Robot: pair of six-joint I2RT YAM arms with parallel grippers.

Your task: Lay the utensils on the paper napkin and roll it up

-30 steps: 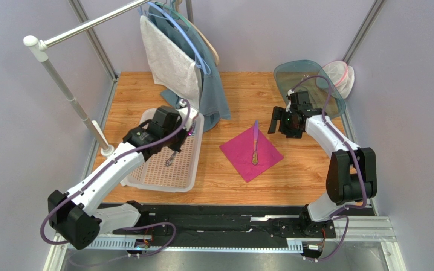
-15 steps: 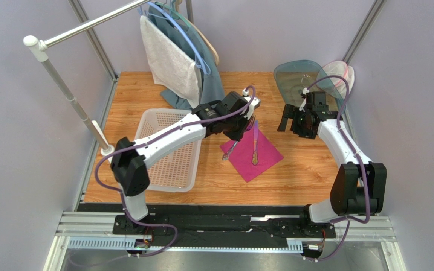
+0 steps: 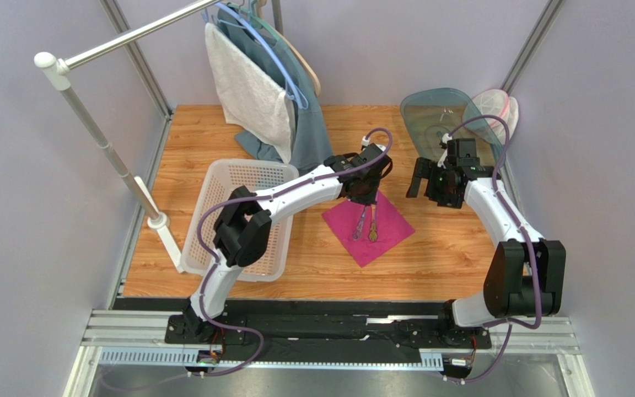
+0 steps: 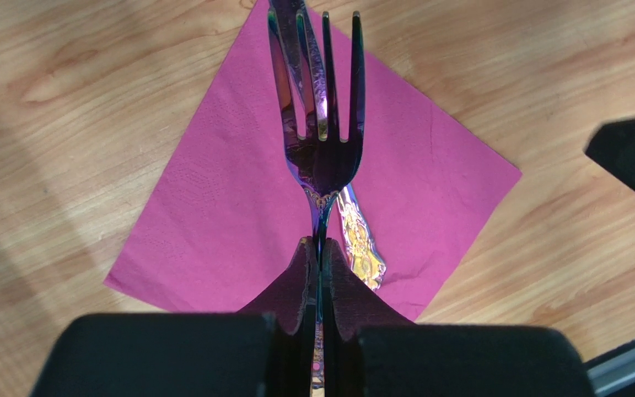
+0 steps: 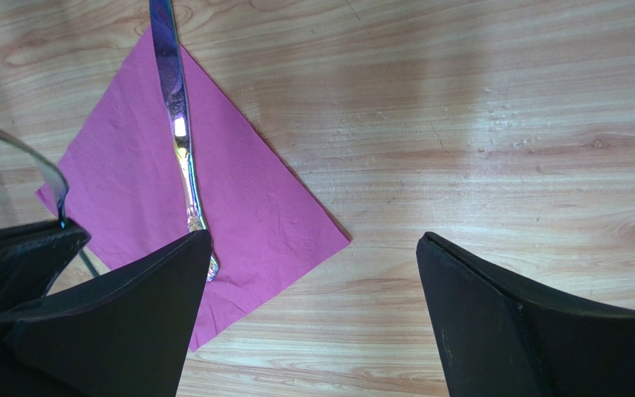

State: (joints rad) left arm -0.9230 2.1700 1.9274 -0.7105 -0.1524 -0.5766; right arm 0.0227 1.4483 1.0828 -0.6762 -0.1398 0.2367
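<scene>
Your left claw (image 4: 318, 248) is clamped tight on the handle of the fork (image 4: 321, 124), whose tines point away from it over the paper napkin (image 4: 213, 223) on the desk (image 5: 503, 124). A second utensil (image 5: 182, 141) lies flat on the napkin beneath the fork. Your right claw (image 5: 312, 238) hovers beside the napkin, fingers wide apart and holding nothing.

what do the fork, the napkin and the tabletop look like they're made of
Fork: glossy, mirror-like purple with rainbow glints; coated metal or metallised plastic, cannot tell which.
Napkin: thin matte magenta paper, finely textured surface.
Tabletop: wood grain with a slight sheen; wood or laminate.
</scene>
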